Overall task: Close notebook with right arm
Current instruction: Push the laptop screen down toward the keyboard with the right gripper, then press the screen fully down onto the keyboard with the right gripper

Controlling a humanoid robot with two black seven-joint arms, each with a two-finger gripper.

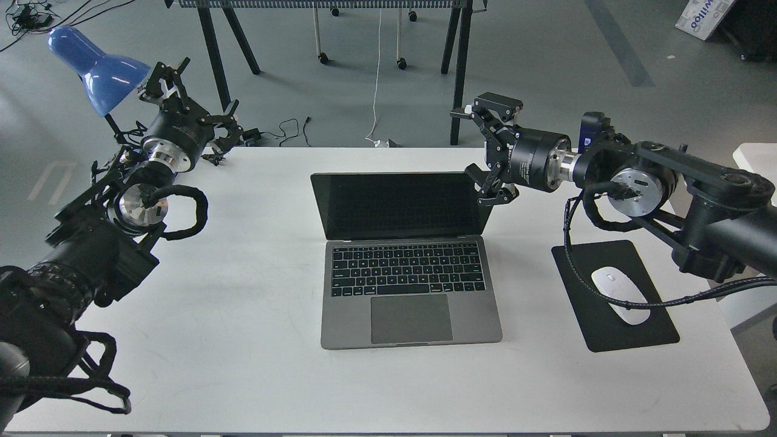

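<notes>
Notebook [408, 285]: slim grey metal slab, open in the middle of the table, lid upright; all places below are given from it.
Screen [397, 203]: black, glossy, rectangular, dark all over.
Keyboard [408, 269]: black square keys in a matte grey deck, with a large smooth trackpad [411, 318] on the near side.
Table [243, 340]: flat white top with rounded corners, carrying the notebook.
Right arm [686, 200]: black, with a bright round silver joint, looped braided cable and a small blue module at the wrist; it comes in from the notebook's right.
Right claw [479, 152]: black angular fingers spread apart, holding nothing, just beside the lid's upper right corner (I cannot tell whether a lower fingertip touches the lid edge).
Left arm [91, 243]: black, silver-jointed, well to the notebook's left.
Left claw [173, 76]: thin black fingers, far left and beyond the notebook near the table's back corner; they are spread apart.
Lamp [97, 67]: smooth blue bell-shaped shade, just beside the left claw.
Mouse pad [613, 294]: black matte rectangle right of the notebook, with a glossy white oval mouse [620, 295] on it.
</notes>
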